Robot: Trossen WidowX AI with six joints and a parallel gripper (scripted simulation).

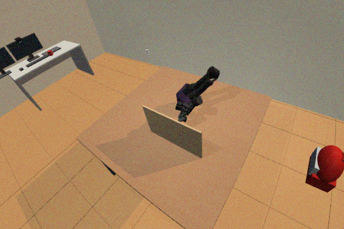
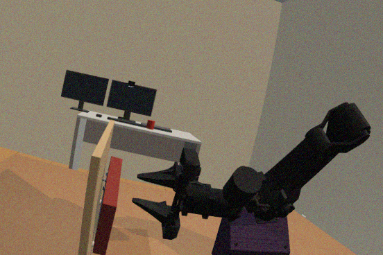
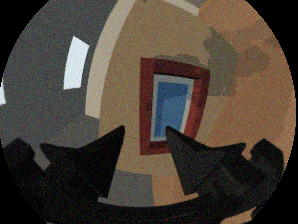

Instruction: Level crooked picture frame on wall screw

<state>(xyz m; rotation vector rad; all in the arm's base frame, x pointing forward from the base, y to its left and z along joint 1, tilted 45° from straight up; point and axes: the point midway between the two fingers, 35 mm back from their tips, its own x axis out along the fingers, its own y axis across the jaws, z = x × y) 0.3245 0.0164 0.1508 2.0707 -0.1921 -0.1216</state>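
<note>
The hand (image 1: 182, 119) (image 2: 136, 188) (image 3: 145, 128) is held before the picture frame with its 2 black fingers parted fairly wide, 1 above the other in the exterior view, and nothing is gripped between them. The black arm (image 1: 200, 86) (image 2: 295, 162) is carried on a purple base block (image 2: 260, 235), its elbow raised behind the hand. Beyond the fingertips, well apart from them in the exterior view, the red picture frame (image 2: 110, 190) (image 3: 146, 107) is seen on the hand's side of an upright tan panel (image 1: 174, 131) (image 2: 91, 190) (image 3: 122, 85). A blue picture (image 3: 172, 102) with a pale border is enclosed by the red frame; whether it hangs level cannot be told from these angles. Farther off, 2 dark monitors (image 1: 25, 46) (image 2: 132, 98) and a red mug (image 1: 50, 53) (image 2: 150, 124) are borne by a white desk (image 1: 66, 45) (image 2: 189, 136).
</note>
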